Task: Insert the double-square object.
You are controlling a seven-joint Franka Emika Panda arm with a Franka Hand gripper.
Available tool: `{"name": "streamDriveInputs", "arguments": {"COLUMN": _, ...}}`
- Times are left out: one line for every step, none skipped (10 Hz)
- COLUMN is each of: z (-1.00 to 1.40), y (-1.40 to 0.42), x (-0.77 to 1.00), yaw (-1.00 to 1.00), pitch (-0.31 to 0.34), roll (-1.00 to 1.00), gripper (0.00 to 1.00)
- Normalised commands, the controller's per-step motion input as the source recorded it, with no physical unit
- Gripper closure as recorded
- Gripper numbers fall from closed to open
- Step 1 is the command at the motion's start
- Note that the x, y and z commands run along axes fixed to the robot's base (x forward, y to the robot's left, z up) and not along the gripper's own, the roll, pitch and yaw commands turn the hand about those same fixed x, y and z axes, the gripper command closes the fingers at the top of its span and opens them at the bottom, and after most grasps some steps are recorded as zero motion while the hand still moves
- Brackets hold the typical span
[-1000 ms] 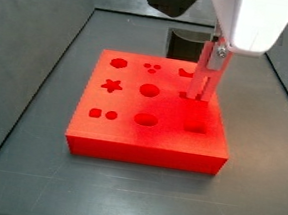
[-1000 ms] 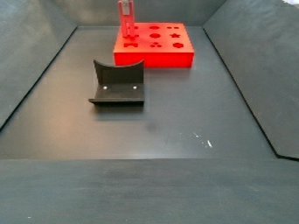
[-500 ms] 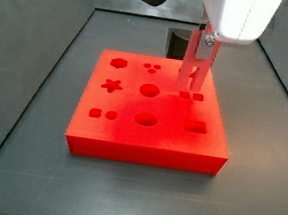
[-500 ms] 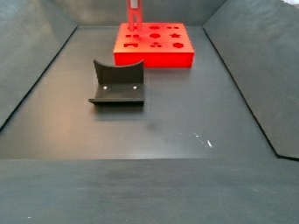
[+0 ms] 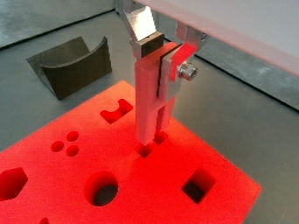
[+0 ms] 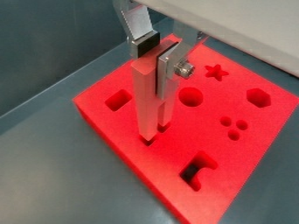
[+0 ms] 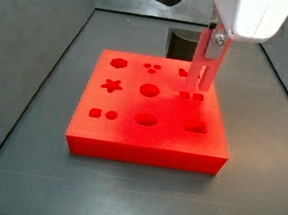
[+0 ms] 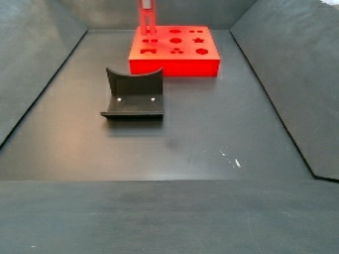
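Since the earlier frames the gripper (image 7: pixel 212 48) has raised the peg a little over the far right part of the block, and the peg still stands upright above a small hole there; the rest of the scene has not changed.

Largest is the flat red block (image 7: pixel 150 115) with its shaped holes, lying on the dark floor; in a side view it sits at the far end of the floor (image 8: pixel 175 52), and the dark grey curved holder (image 8: pixel 133 95) stands empty, well apart from it and nearer to the camera.

Next is the gripper (image 5: pixel 156 54), clamped on the upper part of the double-square object (image 5: pixel 153 101); the silver fingers (image 6: pixel 142 26) press its two sides, and the bar hangs straight down between them.

In both wrist views the lower tip of the double-square object (image 6: pixel 149 96) is just over a small notch-like hole (image 5: pixel 146 150) in the block; I think the tip still hovers above the opening, but the red glow makes this hard to tell.

So the picking and carrying are done; what is left, as I judge, is the exact alignment, the push down into the hole, and the release.
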Motion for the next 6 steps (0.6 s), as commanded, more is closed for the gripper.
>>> {"name": "streamDriveInputs", "arguments": {"z": -0.05, "y": 0.00, "x": 0.00, "yaw": -0.04, "pitch": 0.011, "roll": 0.04, "gripper": 1.00}}
{"name": "streamDriveInputs", "arguments": {"z": -0.05, "y": 0.00, "x": -0.06, "yaw": -0.10, "pitch": 0.010, "roll": 0.03, "gripper": 1.00}}
{"name": "streamDriveInputs", "arguments": {"z": -0.09, "y": 0.00, "x": -0.06, "yaw": -0.12, "pitch": 0.010, "roll": 0.01, "gripper": 1.00}}
{"name": "streamDriveInputs", "arguments": {"z": -0.13, "y": 0.00, "x": -0.11, "yaw": -0.15, "pitch": 0.014, "roll": 0.02, "gripper": 1.00}}
{"name": "streamDriveInputs", "arguments": {"z": -0.15, "y": 0.00, "x": 0.00, "yaw": -0.16, "pitch": 0.029, "roll": 0.00, "gripper": 1.00}}
{"name": "streamDriveInputs", "arguments": {"z": -0.17, "y": 0.00, "x": 0.00, "yaw": -0.16, "pitch": 0.050, "roll": 0.01, "gripper": 1.00}}
